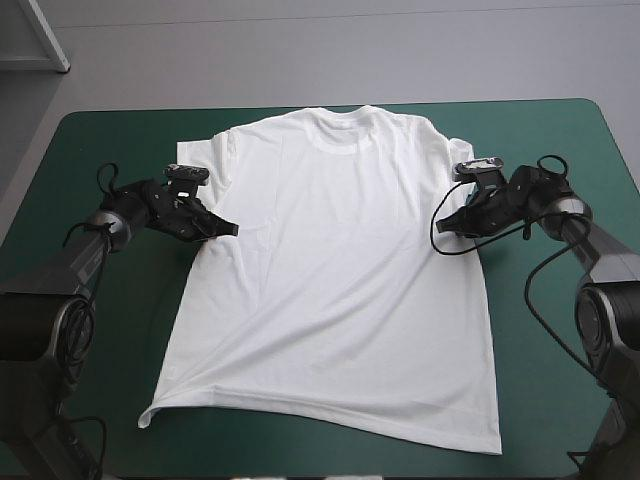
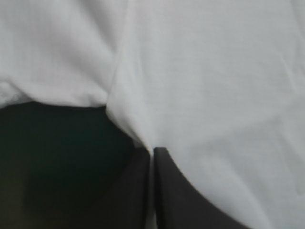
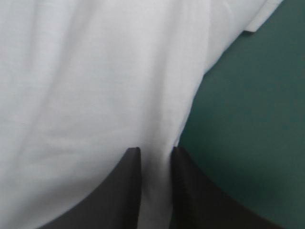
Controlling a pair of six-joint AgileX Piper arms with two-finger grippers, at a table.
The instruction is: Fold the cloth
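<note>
T-shirt, white, flat, collar toward far edge of desk. My left pincer, nearly closed, gripped one side edge; right pincer still closing on the other.

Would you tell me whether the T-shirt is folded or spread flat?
Spread flat: the T-shirt lies open on the teal-green cover, with collar, sleeves and hem all showing and no fold made.

The white T-shirt lies spread flat mid-frame on the teal-green cover, collar toward the top, hem bottom.
</note>
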